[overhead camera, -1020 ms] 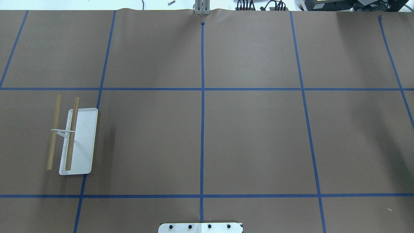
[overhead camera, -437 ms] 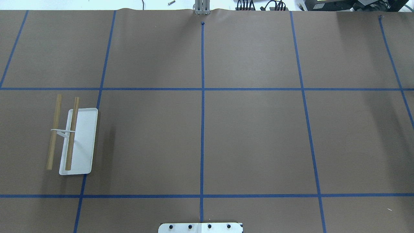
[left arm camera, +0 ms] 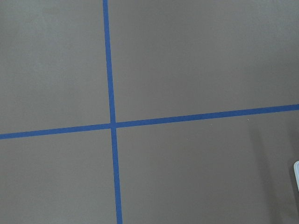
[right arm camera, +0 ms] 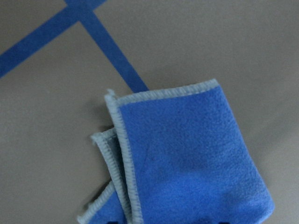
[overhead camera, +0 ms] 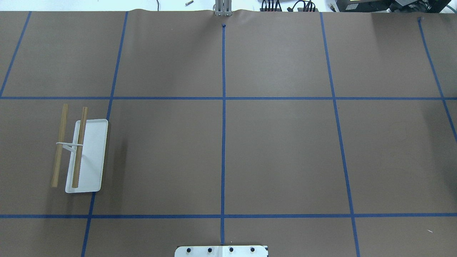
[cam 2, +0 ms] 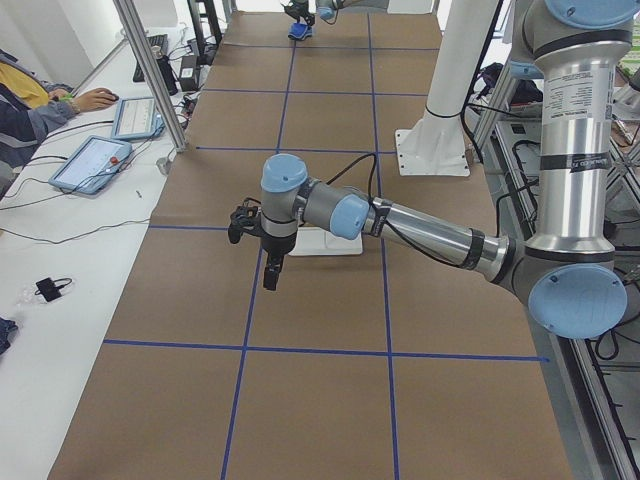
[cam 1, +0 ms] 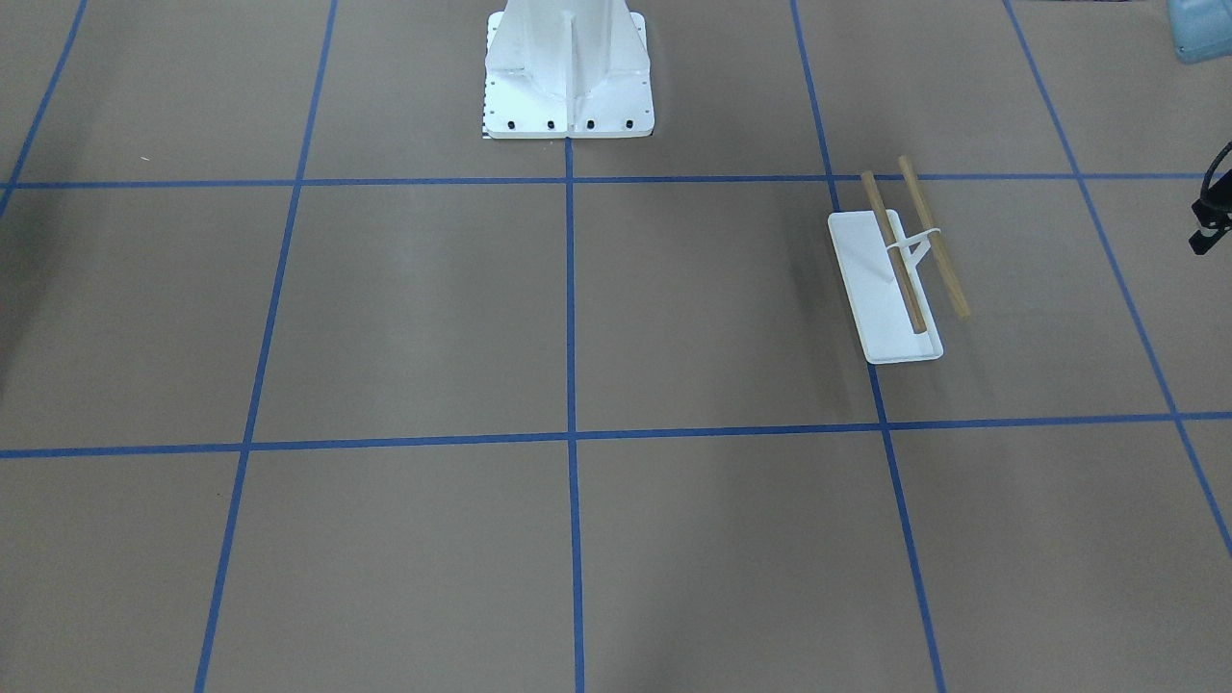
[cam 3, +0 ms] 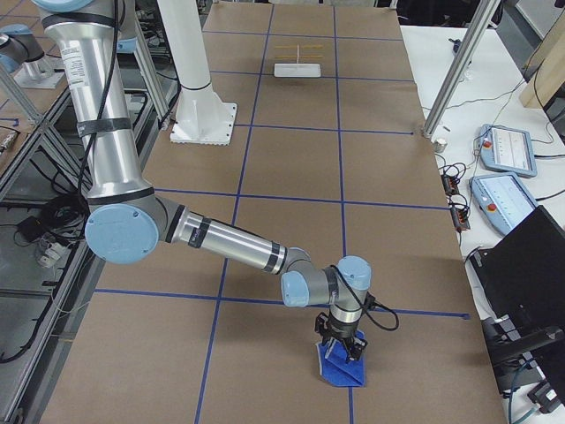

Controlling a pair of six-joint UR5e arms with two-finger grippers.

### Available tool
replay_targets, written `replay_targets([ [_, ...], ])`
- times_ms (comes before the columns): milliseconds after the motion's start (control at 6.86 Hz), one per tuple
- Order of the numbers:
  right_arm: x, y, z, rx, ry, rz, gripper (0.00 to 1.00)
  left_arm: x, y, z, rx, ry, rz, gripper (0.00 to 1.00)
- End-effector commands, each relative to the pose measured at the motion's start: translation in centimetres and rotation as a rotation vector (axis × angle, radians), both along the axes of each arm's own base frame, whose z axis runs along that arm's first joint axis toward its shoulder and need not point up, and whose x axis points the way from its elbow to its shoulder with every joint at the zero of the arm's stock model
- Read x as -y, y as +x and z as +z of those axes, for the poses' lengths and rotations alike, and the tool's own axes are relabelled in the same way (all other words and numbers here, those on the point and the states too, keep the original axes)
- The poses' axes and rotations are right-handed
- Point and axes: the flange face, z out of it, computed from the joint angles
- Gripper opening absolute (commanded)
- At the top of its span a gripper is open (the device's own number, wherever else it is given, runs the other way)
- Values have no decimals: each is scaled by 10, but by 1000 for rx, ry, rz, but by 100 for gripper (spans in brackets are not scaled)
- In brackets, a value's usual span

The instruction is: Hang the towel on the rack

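two folded layers of royal-blue fleece towel (right arm camera: 187, 154) may split if the right gripper (cam 3: 341, 350), closure unclear, pinches one.

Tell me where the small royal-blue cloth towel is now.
The royal-blue towel lies folded on the table at the robot's right end, under the right gripper, beside a blue tape crossing; the overhead view misses it.

One towel (right arm camera: 187, 154), one rack (overhead camera: 93, 157), one pedestal (cam 1: 568, 67)

Left arm sticker (cam 2: 573, 100): print unreadable. Right arm sticker: likewise.
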Motion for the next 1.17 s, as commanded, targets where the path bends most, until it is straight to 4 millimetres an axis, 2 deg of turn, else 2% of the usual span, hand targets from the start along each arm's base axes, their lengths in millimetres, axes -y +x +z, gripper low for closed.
replay_targets([
  [0, 3, 1, 7, -3, 6, -17, 55, -1, 2, -2, -21, -16, -8, 98],
  [146, 4, 0, 6, -2, 8, -19, 24, -1, 2, -2, -21, -16, -8, 98],
  [291, 3, 0, 7, -3, 0, -13, 0, -1, 2, -2, -22, -15, -8, 98],
  [583, 7, -1, 2, 4, 2, -2, 0, -1, 6, -3, -32, -13, -21, 98],
  [874, 45, 31, -37, 57, 0, 66, 0, -2, 11, -2, -33, -18, -16, 98],
  [1020, 65, 45, -69, 62, -47, 95, 0, -2, 13, -2, -34, -16, -13, 98],
])
